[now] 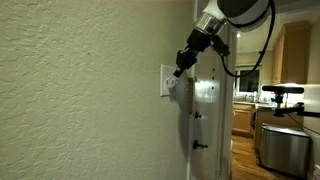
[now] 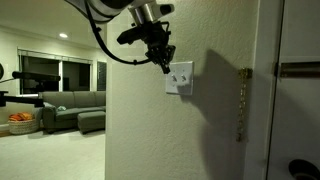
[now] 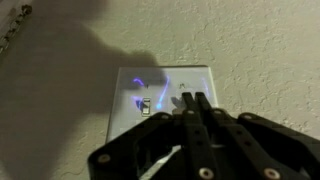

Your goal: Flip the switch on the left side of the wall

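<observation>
The switch is a small white plate on the bumpy cream wall. It's just left of the white door in an exterior view. In both exterior views it sits about halfway up the wall, near the wall's edge in just one of them.

The gripper is right at the switch. Its two black fingers are pressed together w/ no gap showing. In the wrist view the tips lie over the right half of the plate. One little toggle shows on the left half, w/ a blue-purple glow on the plate around it. Can't tell if the tips touch the plate. In an exterior view the gripper comes down at the switch from the upper left & throws a big shadow on the wall.

Containers: far left in the living room there's a basket w/ sth orange in it, too small to tell what. Near it is a grey couch.

The door has a dark handle low down. A chain hangs at the door edge, right of the switch.
</observation>
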You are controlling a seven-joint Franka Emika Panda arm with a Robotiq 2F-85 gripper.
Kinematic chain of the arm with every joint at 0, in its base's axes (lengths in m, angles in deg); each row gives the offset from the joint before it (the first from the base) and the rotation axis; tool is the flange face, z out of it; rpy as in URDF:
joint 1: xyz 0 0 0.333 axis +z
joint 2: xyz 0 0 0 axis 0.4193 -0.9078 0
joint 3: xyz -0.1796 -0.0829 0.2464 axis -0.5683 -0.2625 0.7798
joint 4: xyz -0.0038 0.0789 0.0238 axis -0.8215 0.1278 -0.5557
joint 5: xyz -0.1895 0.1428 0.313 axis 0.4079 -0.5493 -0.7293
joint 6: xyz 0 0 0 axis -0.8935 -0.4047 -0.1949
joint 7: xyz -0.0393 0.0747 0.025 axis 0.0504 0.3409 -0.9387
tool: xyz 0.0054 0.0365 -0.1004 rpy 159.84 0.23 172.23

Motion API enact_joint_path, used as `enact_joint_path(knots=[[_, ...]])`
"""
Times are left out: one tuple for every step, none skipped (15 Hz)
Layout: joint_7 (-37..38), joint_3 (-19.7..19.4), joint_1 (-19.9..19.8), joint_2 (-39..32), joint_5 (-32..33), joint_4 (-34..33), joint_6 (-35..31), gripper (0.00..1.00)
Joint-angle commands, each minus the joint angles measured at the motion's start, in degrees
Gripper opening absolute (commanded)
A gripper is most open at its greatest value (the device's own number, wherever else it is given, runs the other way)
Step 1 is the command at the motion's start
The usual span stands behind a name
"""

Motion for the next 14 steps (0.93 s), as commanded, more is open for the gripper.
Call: enact_joint_path(knots=[[-1.0,-0.9,0.4,2.8,-1.1,0.1,5.8,0.02],[-0.5,-0.9,0.4,2.8,-0.8,0.0,7.0,0.33],[-0.5,-0.9,0.4,2.9,-0.9,0.3,8.4,0.35],[-0.4,-0.9,0.4,2.8,-1.0,0.6,9.5,0.4],[-0.1,-0.9,0.4,2.7,-0.9,1.3,10.3,0.47],[-0.2,-0.9,0.4,2.6,-1.2,1.8,11.2,0.53],[0.3,-0.8,0.4,2.6,-1.0,3.3,11.4,0.6],[0.2,-0.8,0.4,2.5,-1.3,4.2,12.1,0.66],[0.7,-0.7,0.3,2.6,-1.4,6.1,12.2,0.71],[1.1,-0.7,0.3,2.7,-1.5,7.9,12.3,0.79],[1.4,-0.7,0.3,2.8,-1.7,9.8,12.3,0.84],[1.9,-0.6,0.2,2.9,-1.5,11.8,11.7,0.92],[2.2,-0.5,0.1,3.3,-1.4,14.1,10.8,0.97],[2.5,-0.5,0.1,3.3,-1.6,15.9,10.3,1.0]])
